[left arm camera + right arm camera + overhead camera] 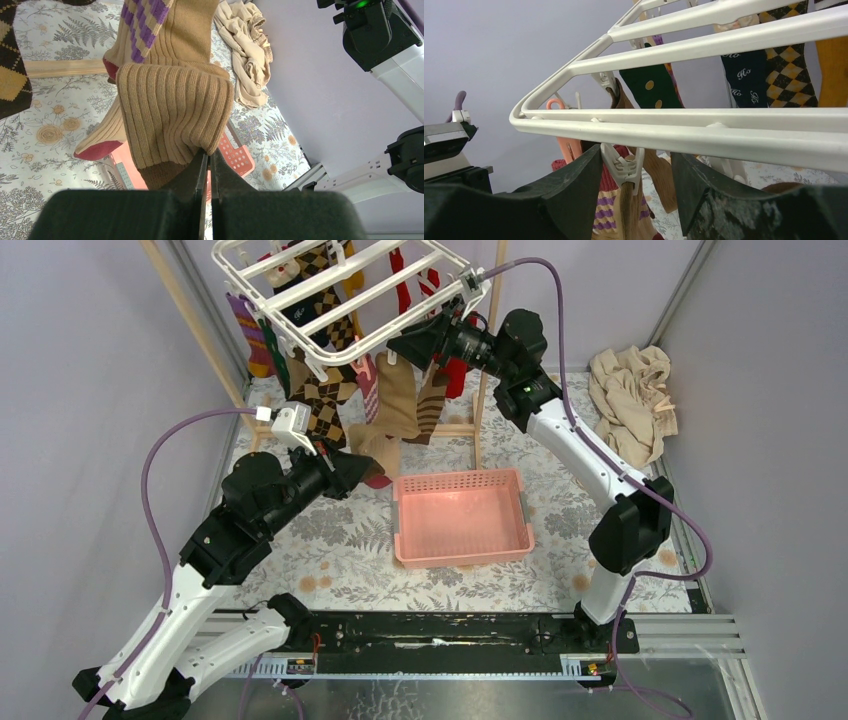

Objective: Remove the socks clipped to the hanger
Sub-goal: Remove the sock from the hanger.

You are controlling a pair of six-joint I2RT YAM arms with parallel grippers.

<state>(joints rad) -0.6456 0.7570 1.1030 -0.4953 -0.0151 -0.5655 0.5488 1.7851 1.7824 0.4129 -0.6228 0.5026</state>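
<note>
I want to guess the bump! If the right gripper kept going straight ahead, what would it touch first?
Probably the small white clip, sitting between the open fingers of the right gripper and pinching a tan sock under the hanger. Depth is hard to judge.

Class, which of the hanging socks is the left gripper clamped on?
The plain tan ribbed sock, pinched at its edge by the left gripper; the argyle sock and purple-striped sock beside it hang free.

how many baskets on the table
1: the pink basket, at the middle of the table. Another could be hidden behind the hanging socks, though none shows.
</note>
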